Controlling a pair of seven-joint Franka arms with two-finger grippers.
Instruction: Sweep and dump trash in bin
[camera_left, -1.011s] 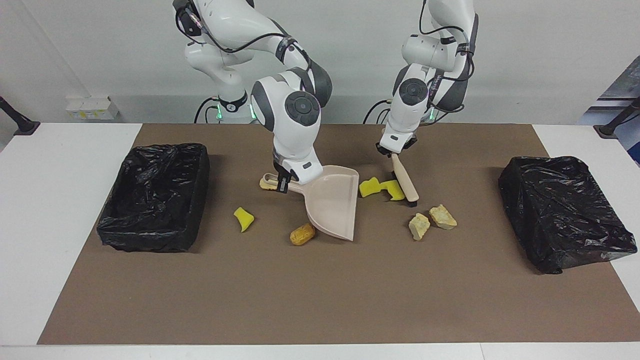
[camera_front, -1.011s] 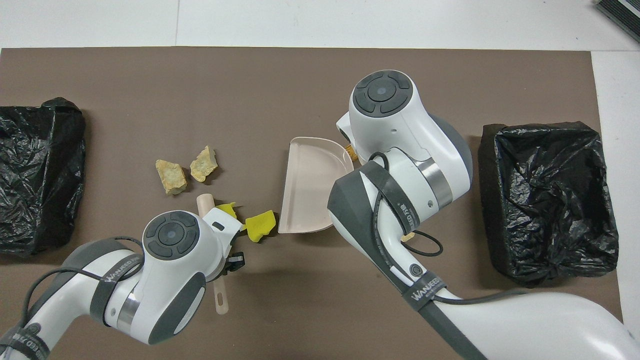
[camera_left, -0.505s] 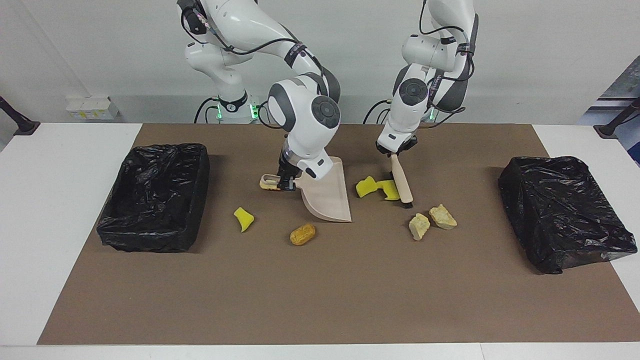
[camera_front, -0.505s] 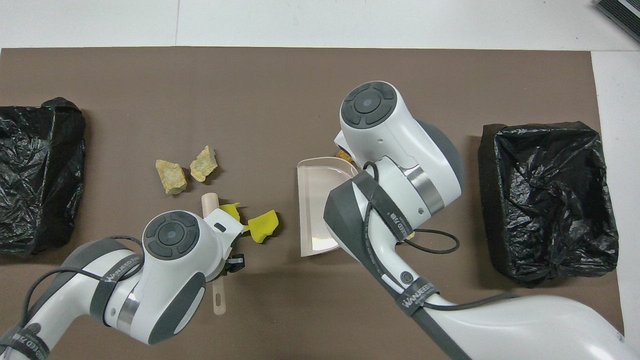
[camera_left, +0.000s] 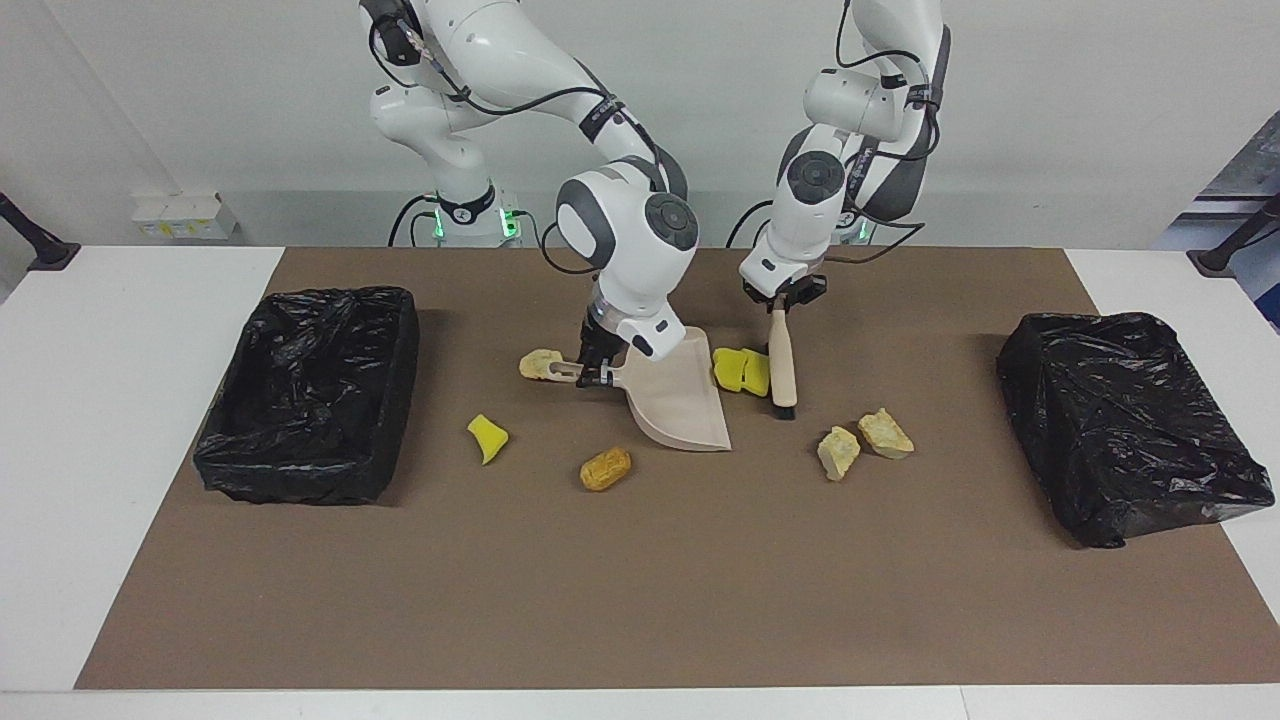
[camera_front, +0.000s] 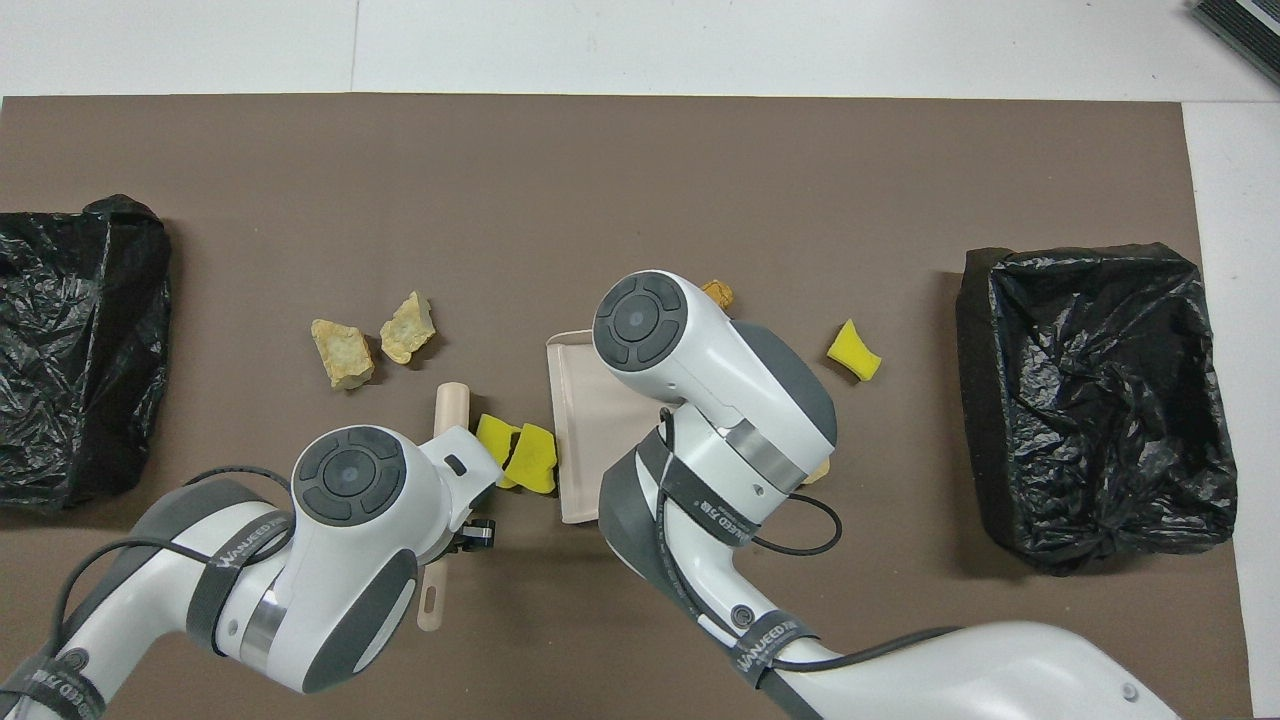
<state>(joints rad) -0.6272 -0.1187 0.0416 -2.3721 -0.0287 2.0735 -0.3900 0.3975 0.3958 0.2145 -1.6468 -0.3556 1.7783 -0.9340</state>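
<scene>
The lettering WANJEED ran along the cable straps of both arms in the overhead view; no other writing was legible. The right gripper (camera_left: 598, 372) was clamped on the handle of the beige dustpan (camera_left: 685, 405), whose pan rested tilted on the brown mat (camera_left: 640, 600). The left gripper (camera_left: 782, 303) was clamped on the handle of the hand brush (camera_left: 781, 368), bristle end down on the mat. Two yellow sponge bits (camera_left: 741, 369) lay pressed between brush and dustpan mouth. Two tan chunks (camera_left: 860, 442) sat farther from the robots than the brush, toward the left arm's end. An orange-brown lump (camera_left: 605, 468) lay just off the dustpan's outer edge, a lone yellow sponge bit (camera_left: 487, 437) beside it toward the right arm's end, and a pale chunk (camera_left: 538, 364) at the tip of the dustpan handle. Black-lined bins (camera_left: 310, 395) (camera_left: 1130, 425) stood at each end of the mat. The right arm's wrist hid most of the orange-brown lump and the pale chunk in the overhead view; the facing view showed both plainly
</scene>
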